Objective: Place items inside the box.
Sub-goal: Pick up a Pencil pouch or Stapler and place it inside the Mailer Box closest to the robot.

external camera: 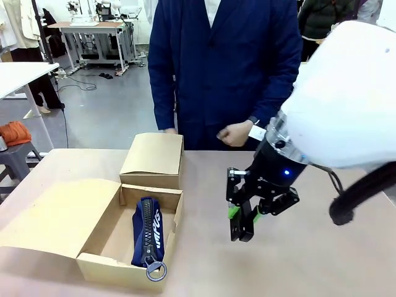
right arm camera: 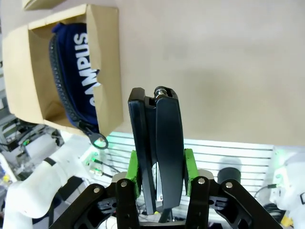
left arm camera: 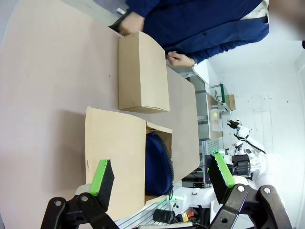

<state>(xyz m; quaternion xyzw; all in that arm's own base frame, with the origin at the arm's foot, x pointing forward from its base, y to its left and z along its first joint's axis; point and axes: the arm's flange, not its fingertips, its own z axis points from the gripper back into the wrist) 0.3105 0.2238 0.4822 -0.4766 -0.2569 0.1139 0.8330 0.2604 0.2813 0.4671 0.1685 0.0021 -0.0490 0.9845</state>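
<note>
Right gripper (external camera: 244, 215) pinched the black stapler (external camera: 242, 232) above bare desk (external camera: 309, 266), right of the open box (external camera: 124, 272). Navy pencil case (external camera: 147, 230) lay inside, toward the right wall. Next move needed: carry left over the right rim, release into the free left half. Left gripper (left arm camera: 162, 174) was spread, empty.

Right hand (external camera: 244, 216) clamped shut, angled downward; left hand (left arm camera: 162, 174) wide open.

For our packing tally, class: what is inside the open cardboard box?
A navy zip pencil case lies inside the open box, its zip ring hanging over the near wall. The floor beneath it is covered.
</note>
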